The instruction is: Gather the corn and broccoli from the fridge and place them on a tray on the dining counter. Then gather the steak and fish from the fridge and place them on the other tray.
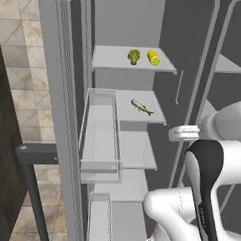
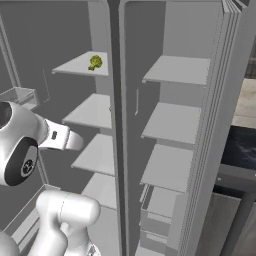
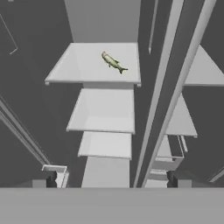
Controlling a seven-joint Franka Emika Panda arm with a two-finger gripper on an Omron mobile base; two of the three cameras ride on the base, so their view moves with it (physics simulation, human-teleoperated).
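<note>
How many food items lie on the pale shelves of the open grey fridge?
3: dark green broccoli and yellow corn side by side on the top shelf; slim greenish fish one shelf below. More may be hidden.

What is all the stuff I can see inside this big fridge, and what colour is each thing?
fridge: one, grey, doors open, pale shelves inside.
broccoli: one, dark green, top shelf of the left compartment, left of the corn.
corn: one, yellow with a green end, same top shelf.
fish: one, pale greenish-silver, on the shelf just below.
door bins: more than one, clear, on the left door, nothing seen in them.
floor: beige tiles, left of the fridge.
arm: one, white with dark joints, in front of the fridge.
hand: one, dark fingertips, open, holding nothing.
</note>
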